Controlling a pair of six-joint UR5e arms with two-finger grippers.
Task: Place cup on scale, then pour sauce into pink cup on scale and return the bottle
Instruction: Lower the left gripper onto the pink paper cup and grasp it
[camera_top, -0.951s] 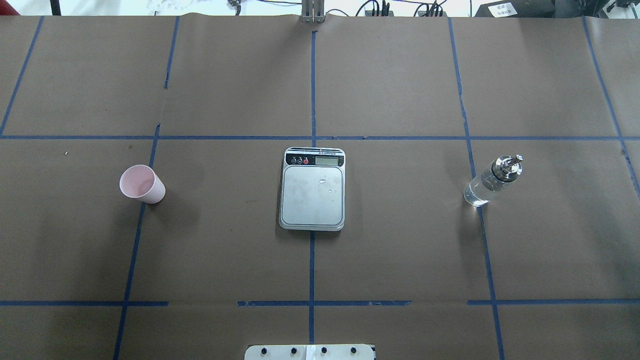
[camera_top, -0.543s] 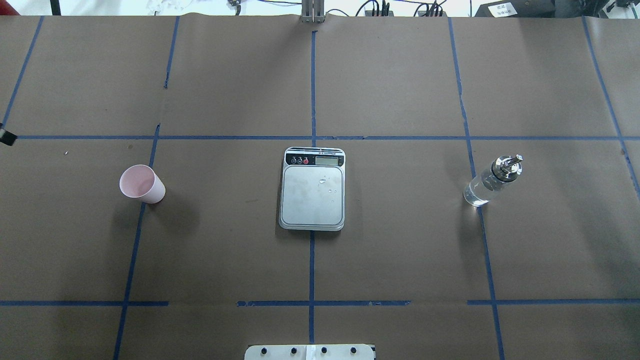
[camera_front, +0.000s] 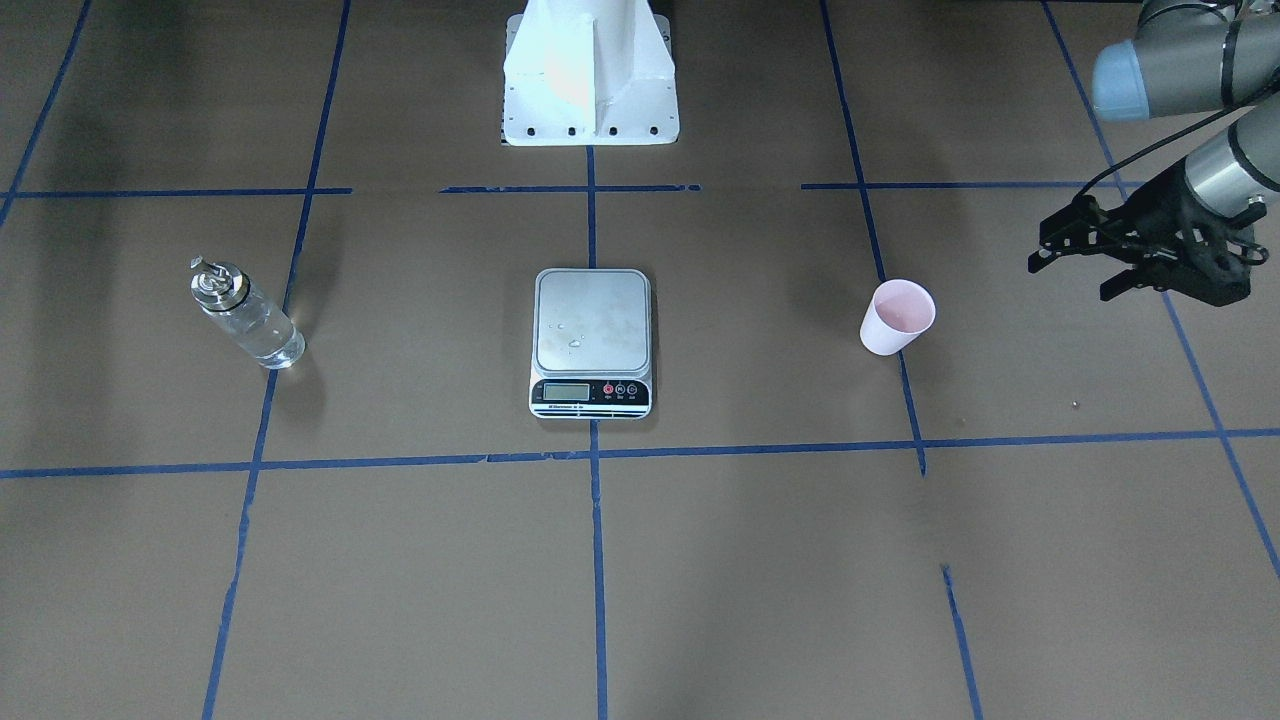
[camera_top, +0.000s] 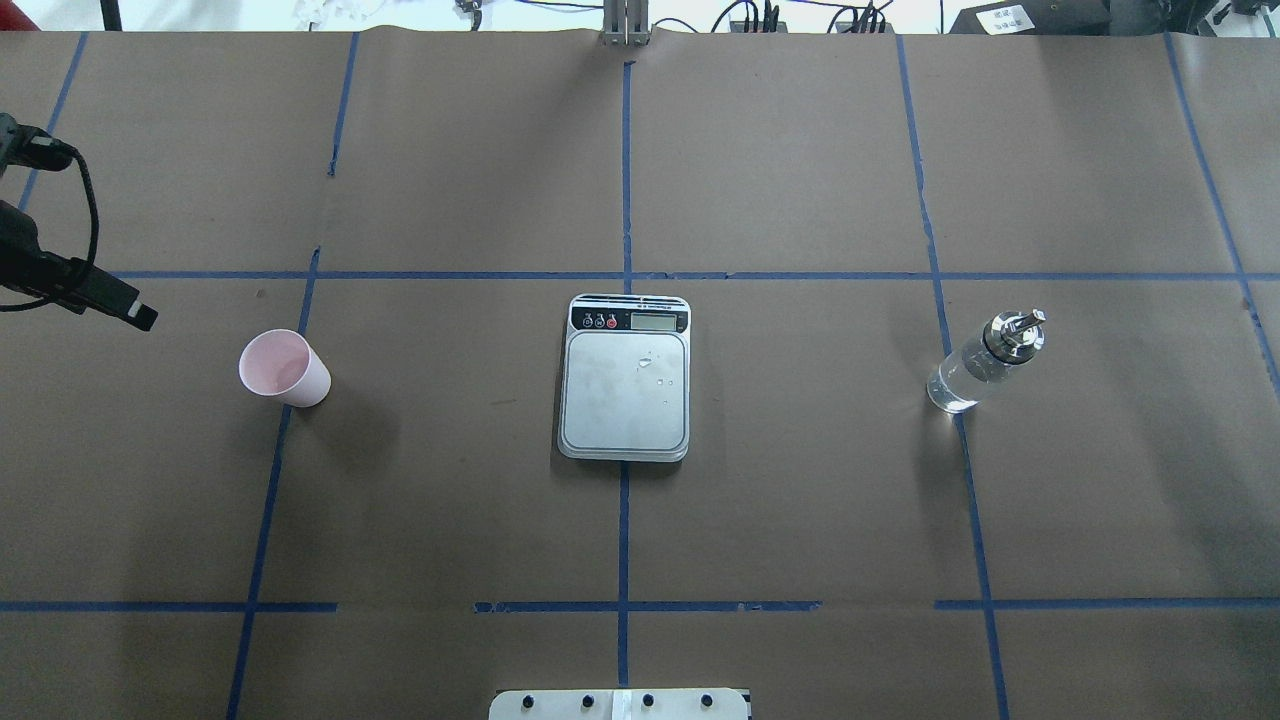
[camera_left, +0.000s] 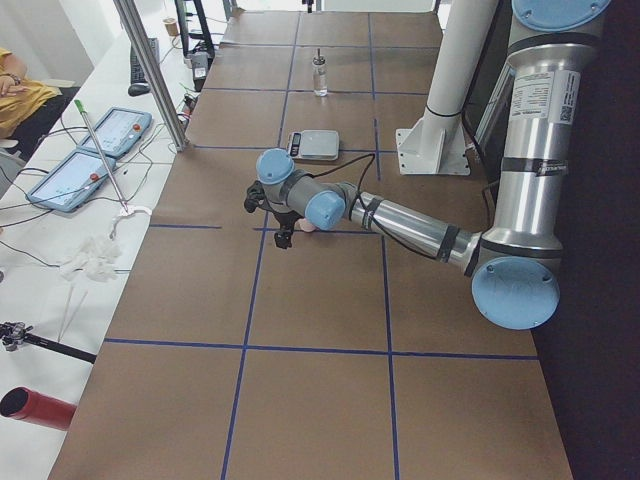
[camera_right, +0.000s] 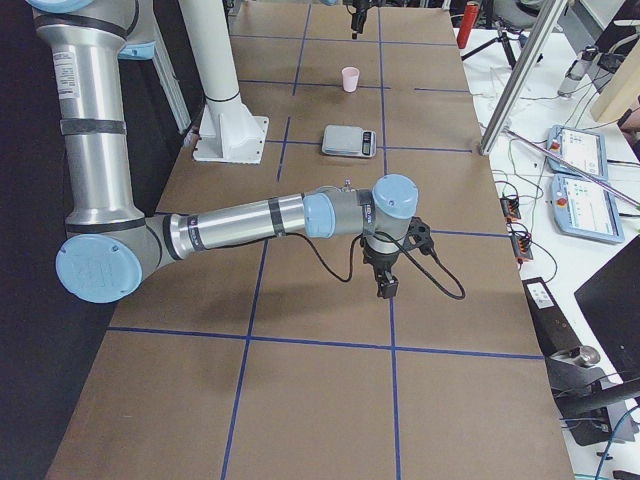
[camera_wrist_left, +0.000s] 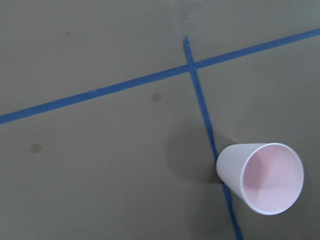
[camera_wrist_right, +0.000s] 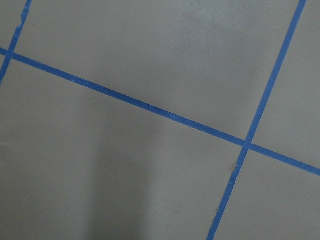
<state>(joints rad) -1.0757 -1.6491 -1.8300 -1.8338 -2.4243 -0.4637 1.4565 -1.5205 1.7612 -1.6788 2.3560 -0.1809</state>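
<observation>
Evidently your left gripper (camera_front: 1070, 268) hung with jaws spread, farther from the scale (camera_front: 592, 312) than the pink cup (camera_front: 897, 317), which stood upright, well apart on the scale's left-arm side. You needed to straddle its wall squarely and close gently. Your right gripper (camera_right: 388, 285) hung with its jaws open.

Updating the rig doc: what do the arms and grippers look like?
Both alike: the left arm and the right arm are silver metal tubes with grey joints and light blue round end caps. A white printed label sits on each arm's upper link. The left gripper and the right gripper are black, two-fingered, each trailing a loose black cable.
</observation>
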